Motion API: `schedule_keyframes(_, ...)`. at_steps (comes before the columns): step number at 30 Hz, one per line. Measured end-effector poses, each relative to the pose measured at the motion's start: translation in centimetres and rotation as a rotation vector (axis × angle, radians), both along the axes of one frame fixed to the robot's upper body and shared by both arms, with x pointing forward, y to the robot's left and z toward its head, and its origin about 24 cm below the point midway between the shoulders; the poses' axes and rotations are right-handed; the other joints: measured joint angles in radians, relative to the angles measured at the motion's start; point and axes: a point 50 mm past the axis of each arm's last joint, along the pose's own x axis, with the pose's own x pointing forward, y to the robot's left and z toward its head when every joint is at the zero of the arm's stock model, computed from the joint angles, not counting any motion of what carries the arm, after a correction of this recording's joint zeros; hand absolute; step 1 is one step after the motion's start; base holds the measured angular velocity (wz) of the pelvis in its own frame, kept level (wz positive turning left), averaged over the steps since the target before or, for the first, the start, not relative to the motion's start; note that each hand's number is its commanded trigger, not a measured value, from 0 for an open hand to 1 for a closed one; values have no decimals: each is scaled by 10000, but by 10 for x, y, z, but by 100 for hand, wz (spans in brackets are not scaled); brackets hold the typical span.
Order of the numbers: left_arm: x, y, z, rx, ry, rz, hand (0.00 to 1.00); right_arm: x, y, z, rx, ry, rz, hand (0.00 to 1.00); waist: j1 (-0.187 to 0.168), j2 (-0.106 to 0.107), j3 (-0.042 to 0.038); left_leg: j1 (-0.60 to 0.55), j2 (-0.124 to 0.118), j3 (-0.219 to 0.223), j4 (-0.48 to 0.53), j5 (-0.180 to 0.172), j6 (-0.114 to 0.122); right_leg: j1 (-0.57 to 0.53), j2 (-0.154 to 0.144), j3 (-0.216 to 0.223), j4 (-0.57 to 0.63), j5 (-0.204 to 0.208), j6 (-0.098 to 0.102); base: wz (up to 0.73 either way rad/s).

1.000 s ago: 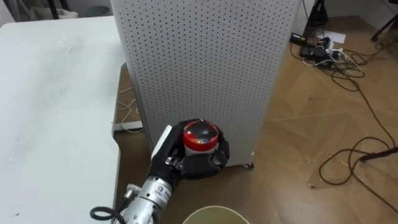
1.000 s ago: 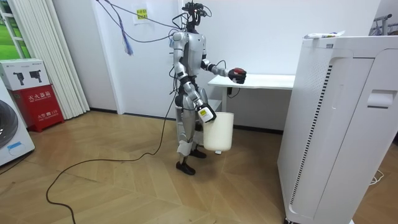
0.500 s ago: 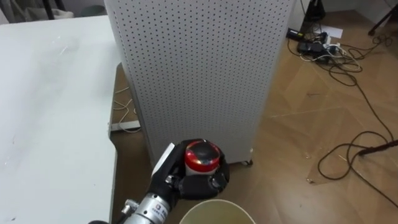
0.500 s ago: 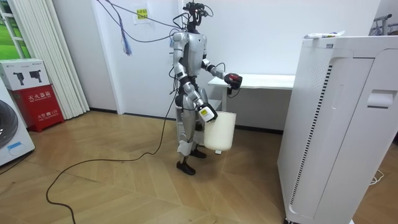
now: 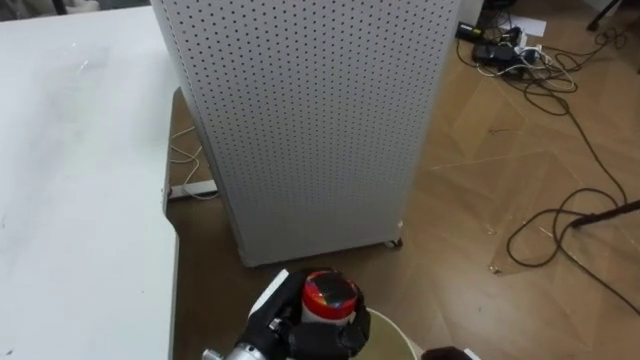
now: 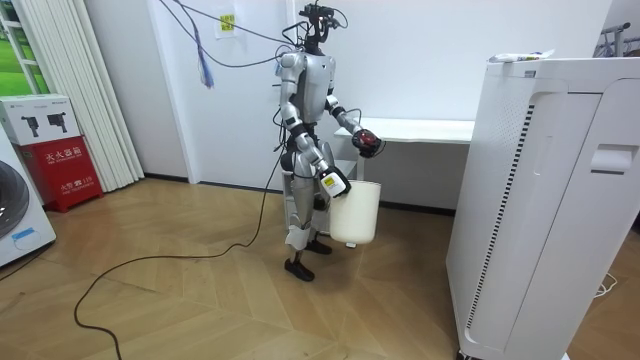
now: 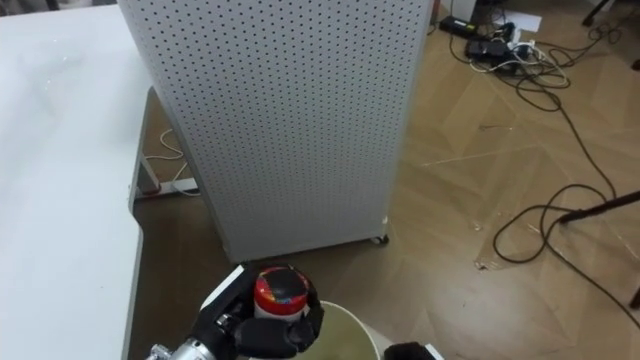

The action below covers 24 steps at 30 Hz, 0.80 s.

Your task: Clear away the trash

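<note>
Above the bucket (image 5: 400, 330) rim: my left hand (image 5: 300, 335), fingers wrapped round the red-topped can (image 5: 325, 292), has dropped to about table height; I judge release comes next.
perforated cabinet (image 5: 310, 120): one.
table (image 5: 80, 180): one.
bucket: one, hanging at my right hand (image 6: 328, 182); grip too small to judge.
red-topped can: one.
</note>
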Motion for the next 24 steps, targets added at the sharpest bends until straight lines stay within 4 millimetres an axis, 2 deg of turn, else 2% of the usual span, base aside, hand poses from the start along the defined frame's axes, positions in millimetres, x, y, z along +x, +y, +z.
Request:
schedule_keyframes(1, -1, -1, -1, 13, 36, -58, 0, 0, 0, 0, 1, -11, 4, 100, 5, -2, 2, -14, -2, -4, 4, 0, 0, -29, -6, 0, 29, 0, 0, 0)
schedule_keyframes(3, -2, -2, -2, 175, 81, -336, 0, 1, 0, 1, 0, -27, 8, 100, 9, -15, 46, -50, -18, 0, 29, -4, 8, -110, -34, -17, 127, -10, 6, 0)
schedule_keyframes(18, -10, -3, -10, 144, 589, -659, 0, -1, 0, -2, 67, 188, 4, 100, 46, 7, 48, -159, -40, -15, 51, -17, 40, -233, -39, -30, 145, -22, 7, 0)
schedule_keyframes(24, -11, -3, -10, 124, 615, -731, 0, -2, -8, -2, -175, 291, -139, 100, 62, 32, 44, -129, -40, 8, -12, -16, 40, -239, -38, -2, 139, -22, 7, 0)
